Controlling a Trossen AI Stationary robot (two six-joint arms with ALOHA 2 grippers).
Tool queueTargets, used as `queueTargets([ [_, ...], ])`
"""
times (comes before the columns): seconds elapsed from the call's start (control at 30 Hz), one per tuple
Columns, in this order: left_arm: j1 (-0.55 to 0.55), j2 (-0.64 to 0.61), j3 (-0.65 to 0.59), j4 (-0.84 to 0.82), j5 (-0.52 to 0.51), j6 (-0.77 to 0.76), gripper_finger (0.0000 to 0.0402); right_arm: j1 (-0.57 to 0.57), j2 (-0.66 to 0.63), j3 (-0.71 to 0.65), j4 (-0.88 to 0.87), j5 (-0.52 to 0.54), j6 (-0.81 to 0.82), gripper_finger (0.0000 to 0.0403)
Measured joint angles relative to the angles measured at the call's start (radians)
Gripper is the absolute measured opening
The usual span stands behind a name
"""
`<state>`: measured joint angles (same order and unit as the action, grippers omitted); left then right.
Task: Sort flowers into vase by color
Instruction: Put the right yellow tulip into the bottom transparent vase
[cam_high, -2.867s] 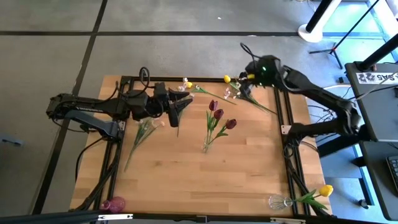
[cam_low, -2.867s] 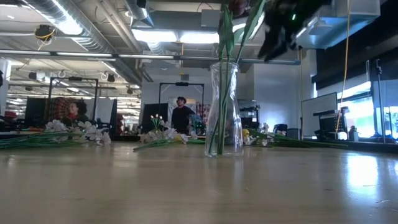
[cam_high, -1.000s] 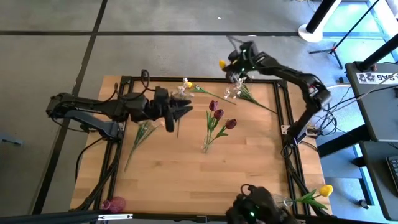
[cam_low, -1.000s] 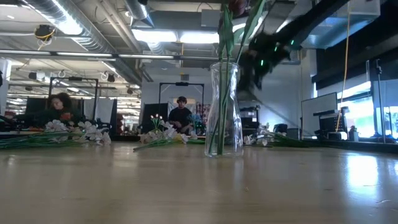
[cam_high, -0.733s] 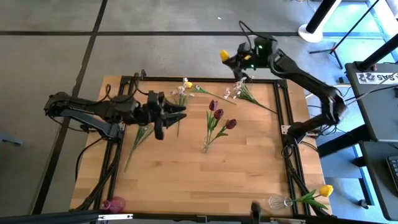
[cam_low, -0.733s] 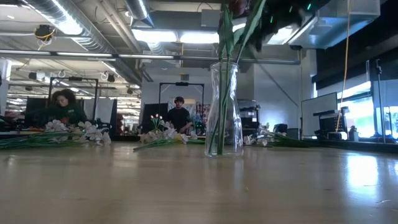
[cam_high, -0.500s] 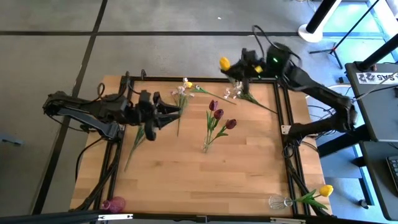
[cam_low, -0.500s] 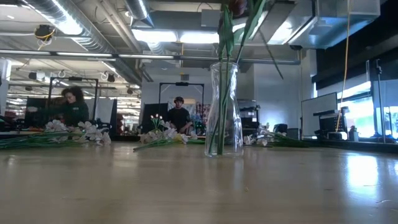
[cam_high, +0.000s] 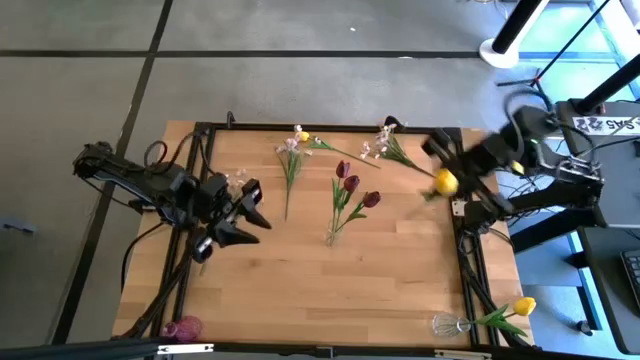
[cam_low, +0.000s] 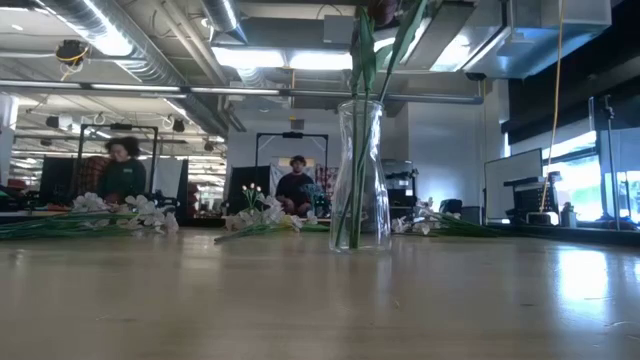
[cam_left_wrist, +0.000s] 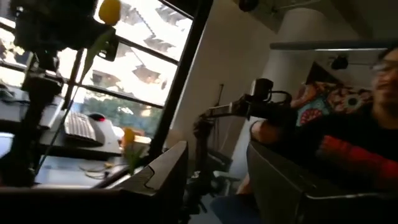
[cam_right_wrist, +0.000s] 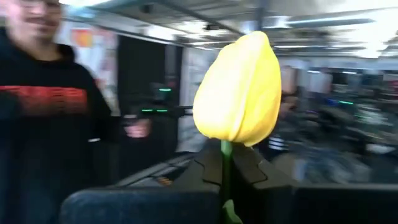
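A clear vase (cam_high: 331, 236) (cam_low: 360, 175) stands mid-table and holds dark red tulips (cam_high: 349, 182) by their stems. Sprays of small white-pink blossoms lie flat near the far edge (cam_high: 290, 158) (cam_high: 386, 146). Another spray (cam_low: 120, 214) lies at the left. My right gripper (cam_high: 452, 170) hangs over the table's right edge, shut on a yellow tulip (cam_high: 445, 182) (cam_right_wrist: 239, 93). Over the table's left side, my left gripper (cam_high: 248, 208) (cam_left_wrist: 217, 169) is open, nothing between its fingers. Neither gripper shows in the low view. My right gripper pinches the yellow tulip's green stem (cam_right_wrist: 225, 158) between its two fingers, a short way below the head. The head stands out beyond the fingertips. The tulip is lifted clear of the table.
A small clear vase (cam_high: 447, 323) with a yellow tulip (cam_high: 522, 306) stands at the near right corner, and a pink vase (cam_high: 183, 327) at the near left. Black frame rails (cam_high: 459, 215) run along the table's sides. People stand beyond the far edge (cam_low: 297, 185).
My right gripper has swung from beyond the far edge to the table's right edge, carrying the yellow tulip clear of the table. My left gripper has drawn back toward the table's left and near edges, away from the spray by the far edge.
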<state>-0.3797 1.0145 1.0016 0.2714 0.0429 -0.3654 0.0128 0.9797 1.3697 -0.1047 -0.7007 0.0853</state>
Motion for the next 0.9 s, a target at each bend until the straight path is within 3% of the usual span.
queueTargets([
  [0.1, -0.051, 0.020, 0.001, 0.024, 0.000, 0.014, 0.0160, 0.147, -0.023, -0.019, -0.017, 0.006, -0.007, 0.0002],
  [0.27, -0.103, 0.062, 0.001, 0.073, -0.002, 0.103, 0.0160, 0.433, -0.041, -0.095, -0.022, 0.127, -0.007, 0.0001],
  [0.37, -0.121, 0.082, 0.001, 0.090, -0.007, 0.094, 0.0160, 0.595, -0.054, -0.161, 0.033, 0.224, -0.007, 0.0001],
  [0.47, -0.131, 0.093, 0.001, 0.097, -0.039, 0.083, 0.0160, 0.727, -0.054, -0.242, 0.134, 0.254, -0.006, 0.0001],
  [0.73, -0.135, 0.100, 0.001, 0.092, -0.154, 0.085, 0.0160, 0.901, -0.053, -0.445, 0.433, 0.349, 0.019, 0.0001],
  [0.9, -0.129, 0.100, 0.001, 0.088, -0.188, 0.087, 0.0160, 0.961, -0.055, -0.521, 0.514, 0.369, 0.048, 0.0001],
])
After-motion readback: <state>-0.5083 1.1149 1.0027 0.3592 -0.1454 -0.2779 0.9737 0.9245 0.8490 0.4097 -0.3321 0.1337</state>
